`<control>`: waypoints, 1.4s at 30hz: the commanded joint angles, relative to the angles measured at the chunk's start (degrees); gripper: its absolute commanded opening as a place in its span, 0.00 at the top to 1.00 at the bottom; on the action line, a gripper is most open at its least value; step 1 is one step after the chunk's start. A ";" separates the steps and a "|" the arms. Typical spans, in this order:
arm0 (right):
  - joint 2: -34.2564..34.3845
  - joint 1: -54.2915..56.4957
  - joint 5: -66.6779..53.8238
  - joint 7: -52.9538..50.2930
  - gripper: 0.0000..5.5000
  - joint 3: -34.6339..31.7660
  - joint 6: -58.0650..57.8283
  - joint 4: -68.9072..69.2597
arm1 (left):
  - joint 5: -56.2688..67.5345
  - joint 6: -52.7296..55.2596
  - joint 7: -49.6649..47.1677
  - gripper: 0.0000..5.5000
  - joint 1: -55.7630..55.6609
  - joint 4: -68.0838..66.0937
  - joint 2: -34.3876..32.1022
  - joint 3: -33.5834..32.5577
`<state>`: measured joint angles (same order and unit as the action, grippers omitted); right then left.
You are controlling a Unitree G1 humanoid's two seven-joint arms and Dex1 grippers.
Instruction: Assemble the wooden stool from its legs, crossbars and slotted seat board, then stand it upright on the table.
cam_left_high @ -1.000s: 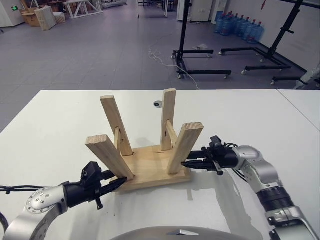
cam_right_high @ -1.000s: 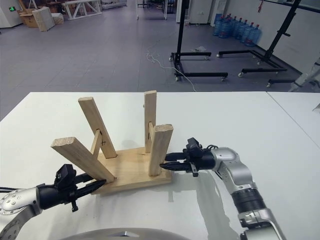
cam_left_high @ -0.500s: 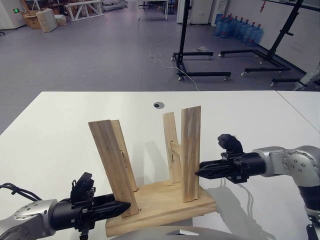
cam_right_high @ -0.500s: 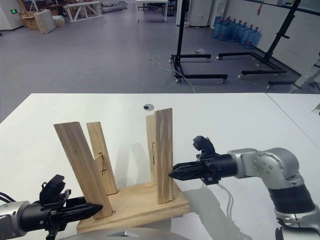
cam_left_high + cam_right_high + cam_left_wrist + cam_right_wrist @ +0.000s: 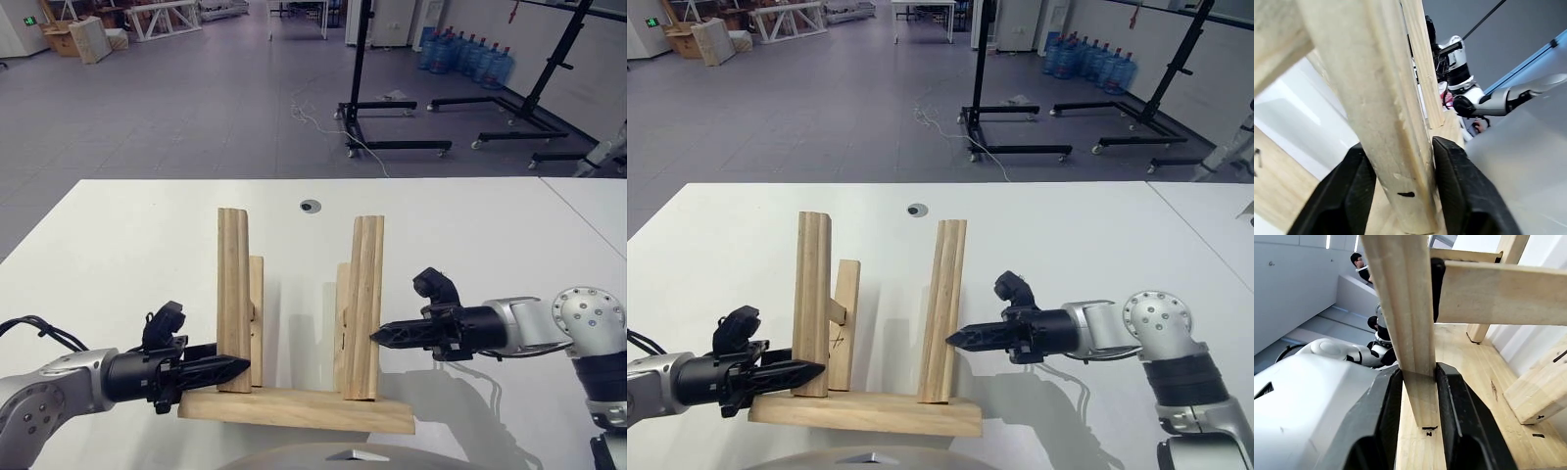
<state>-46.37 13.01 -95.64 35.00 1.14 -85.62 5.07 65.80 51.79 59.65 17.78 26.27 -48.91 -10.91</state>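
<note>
pale wood stool (image 5: 294, 409), white table (image 5: 118, 245)

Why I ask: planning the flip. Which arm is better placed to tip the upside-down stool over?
Likely right. The right gripper clamps the near right leg higher above the seat board, giving more leverage; the left gripper clamps the near left leg low, by the board.

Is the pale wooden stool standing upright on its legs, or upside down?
Upside down: its flat seat board is lowest and the wooden legs point upward.
</note>
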 commanded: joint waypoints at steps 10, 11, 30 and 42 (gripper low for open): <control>0.68 -3.58 -5.03 -11.75 0.49 2.09 5.24 -0.34 | -2.48 0.77 0.28 0.41 -9.26 -6.55 -0.09 -1.01; 0.42 -3.57 -6.08 -11.98 0.49 1.65 5.62 -0.67 | -2.20 0.64 0.60 0.41 -8.98 -6.82 -0.17 -1.89; -2.54 -28.68 33.66 24.84 0.49 -11.45 45.37 7.48 | -30.87 -31.26 14.96 0.41 17.22 -7.84 -1.94 -16.51; 4.67 -32.99 62.71 52.13 0.49 -4.77 91.07 -2.05 | -51.12 -58.01 9.77 0.41 20.33 -5.48 4.62 -3.47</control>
<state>-42.96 -22.33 -33.91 87.08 -4.31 3.78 4.32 15.24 -5.32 70.95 39.65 20.03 -44.75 -15.31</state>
